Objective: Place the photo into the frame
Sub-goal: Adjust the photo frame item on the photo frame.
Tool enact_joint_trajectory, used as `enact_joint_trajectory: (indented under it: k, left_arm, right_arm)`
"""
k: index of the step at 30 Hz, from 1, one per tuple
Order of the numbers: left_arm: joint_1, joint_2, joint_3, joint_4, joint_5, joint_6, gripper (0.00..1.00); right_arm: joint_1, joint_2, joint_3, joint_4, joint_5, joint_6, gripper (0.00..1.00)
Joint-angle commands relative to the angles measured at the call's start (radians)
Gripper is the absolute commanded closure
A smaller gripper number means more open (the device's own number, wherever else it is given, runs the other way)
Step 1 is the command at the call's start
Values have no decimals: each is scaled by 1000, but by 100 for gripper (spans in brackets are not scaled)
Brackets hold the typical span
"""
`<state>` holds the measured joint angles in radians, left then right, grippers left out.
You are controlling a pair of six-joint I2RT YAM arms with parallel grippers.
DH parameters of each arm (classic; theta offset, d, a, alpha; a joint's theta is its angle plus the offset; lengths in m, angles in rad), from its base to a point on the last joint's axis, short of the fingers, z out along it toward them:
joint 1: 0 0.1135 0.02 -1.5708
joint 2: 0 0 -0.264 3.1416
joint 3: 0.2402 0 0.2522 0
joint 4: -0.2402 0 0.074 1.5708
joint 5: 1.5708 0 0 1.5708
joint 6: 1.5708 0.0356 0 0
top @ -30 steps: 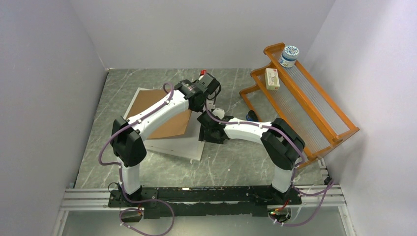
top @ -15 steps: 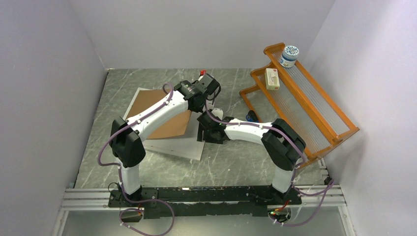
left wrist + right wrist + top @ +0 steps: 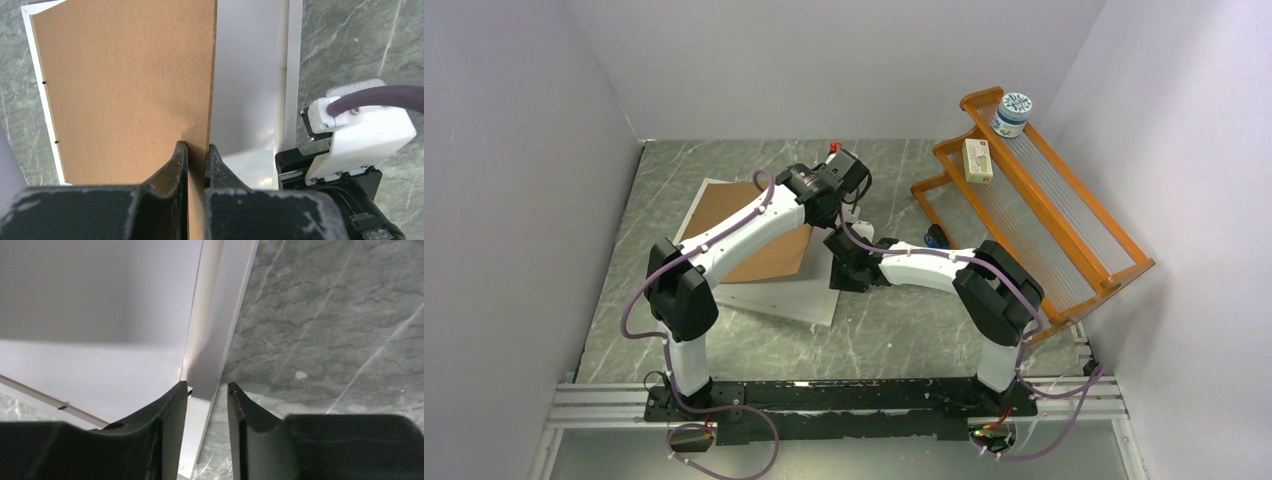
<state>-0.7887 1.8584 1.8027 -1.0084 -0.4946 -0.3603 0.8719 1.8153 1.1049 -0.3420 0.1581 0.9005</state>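
Note:
The frame (image 3: pixel 774 312) lies flat on the table, its thin white rim showing in the left wrist view (image 3: pixel 293 75) and the right wrist view (image 3: pixel 220 330). My left gripper (image 3: pixel 196 146) is shut on the right edge of the brown backing board (image 3: pixel 125 85) and holds it tilted up over the frame (image 3: pixel 754 235). A plain white surface (image 3: pixel 245 75) lies inside the frame under the board. I cannot tell whether it is the photo's back; no printed side shows. My right gripper (image 3: pixel 207 386) is open, its jaws either side of the frame's right rim (image 3: pixel 842 265).
An orange wooden rack (image 3: pixel 1044 200) stands at the right with a round jar (image 3: pixel 1012 113) and a small box (image 3: pixel 977 160) on it. A small blue object (image 3: pixel 937 237) lies at its foot. Walls close in at the left, back and right.
My right gripper has edged slightly left along the frame's right side. The left gripper and the board have barely moved.

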Motion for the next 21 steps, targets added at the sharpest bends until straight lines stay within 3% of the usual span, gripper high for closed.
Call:
enact_joint_trajectory:
  k: [1,10,21]
  left_arm:
    - [6,-18,-32,-7,165,-115,98]
    - [7,-11,-34,-6,168,-120,97]
    - [8,-3,-35,-12,163,-121,97]
  right_arm:
    - [8,23,-11,-28,5,-23,65]
    - [-16,-25,-79,20,-9,14,83]
    - [-38,-85,-139,123,-56,32,89]
